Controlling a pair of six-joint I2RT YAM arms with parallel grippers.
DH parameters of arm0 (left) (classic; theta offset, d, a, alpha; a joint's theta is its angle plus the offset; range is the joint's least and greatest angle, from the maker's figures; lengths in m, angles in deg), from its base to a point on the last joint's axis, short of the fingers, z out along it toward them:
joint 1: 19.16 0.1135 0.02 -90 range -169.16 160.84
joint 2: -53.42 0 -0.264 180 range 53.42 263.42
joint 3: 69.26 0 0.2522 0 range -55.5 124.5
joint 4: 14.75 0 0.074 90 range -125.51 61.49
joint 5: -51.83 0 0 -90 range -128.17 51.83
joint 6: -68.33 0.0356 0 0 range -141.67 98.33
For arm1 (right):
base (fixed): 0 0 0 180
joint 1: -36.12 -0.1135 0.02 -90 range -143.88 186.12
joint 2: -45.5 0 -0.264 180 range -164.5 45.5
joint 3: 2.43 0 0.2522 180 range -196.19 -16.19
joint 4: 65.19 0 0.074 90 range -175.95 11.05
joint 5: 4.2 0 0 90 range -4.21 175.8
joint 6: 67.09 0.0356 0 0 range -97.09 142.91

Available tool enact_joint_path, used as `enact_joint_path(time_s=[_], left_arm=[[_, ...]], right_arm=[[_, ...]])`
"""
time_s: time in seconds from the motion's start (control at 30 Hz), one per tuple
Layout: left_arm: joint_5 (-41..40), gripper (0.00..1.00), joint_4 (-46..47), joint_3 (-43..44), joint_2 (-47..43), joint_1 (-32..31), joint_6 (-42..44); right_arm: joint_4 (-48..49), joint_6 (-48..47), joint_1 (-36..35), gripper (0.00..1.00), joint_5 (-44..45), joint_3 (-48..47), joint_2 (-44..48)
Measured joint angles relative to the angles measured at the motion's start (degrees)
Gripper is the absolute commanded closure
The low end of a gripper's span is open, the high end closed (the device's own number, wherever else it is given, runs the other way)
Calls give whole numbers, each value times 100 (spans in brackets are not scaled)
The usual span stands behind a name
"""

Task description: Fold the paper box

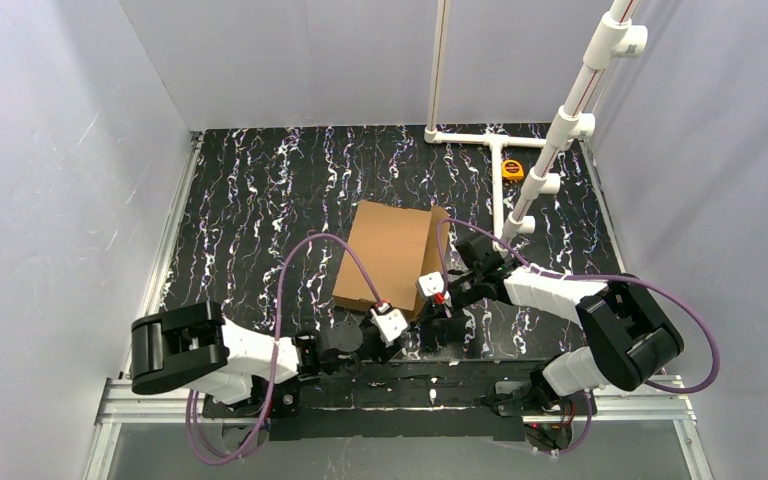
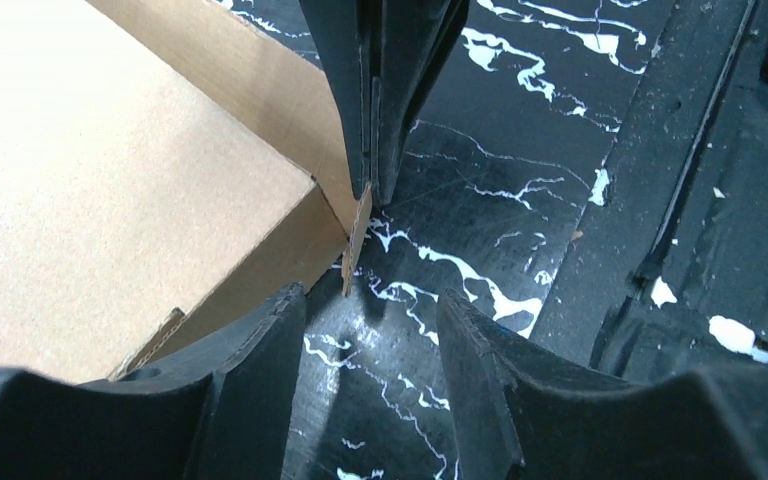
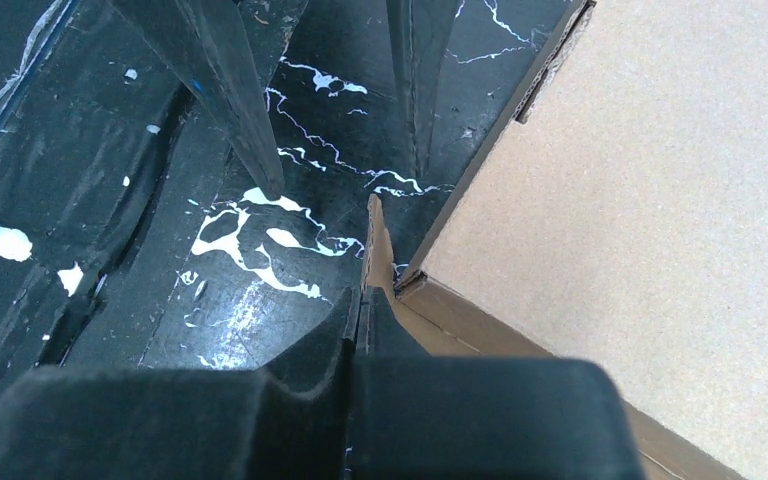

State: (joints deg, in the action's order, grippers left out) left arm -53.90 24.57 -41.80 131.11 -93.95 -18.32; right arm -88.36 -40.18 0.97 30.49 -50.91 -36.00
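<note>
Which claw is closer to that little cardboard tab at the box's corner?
Right. The right gripper pinches the cardboard tab; the left gripper hangs open just short of it.

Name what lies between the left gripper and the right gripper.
A corner tab of the paper box, pinched by the right gripper; the left wrist view shows it.

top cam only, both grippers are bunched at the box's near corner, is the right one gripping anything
Observer: Yes, the right gripper is shut on a small cardboard tab at the box corner.
Operator: and the left
Observer: The left gripper is open, holding nothing; the tab's end sits just ahead of its gap.
Operator: tab flat or up
Observer: On edge, sticking out from the corner over the table.
</note>
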Motion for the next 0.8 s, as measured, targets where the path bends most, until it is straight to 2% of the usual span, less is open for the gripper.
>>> enact_joint_path(time_s=[0.27,0.63,0.7,0.8], left_arm=[[-46,64,603,107,645,0,63],[-240,100,1084,212,1259,11,146],[-243,100,1095,223,1294,11,146],[-240,100,1099,232,1309,11,157]], right_arm=[[-83,-109,4,99,-39,0,0],[-125,-164,4,99,-59,0,-13],[-127,-166,15,99,-61,0,-28],[-133,-164,20,89,-61,0,-33]])
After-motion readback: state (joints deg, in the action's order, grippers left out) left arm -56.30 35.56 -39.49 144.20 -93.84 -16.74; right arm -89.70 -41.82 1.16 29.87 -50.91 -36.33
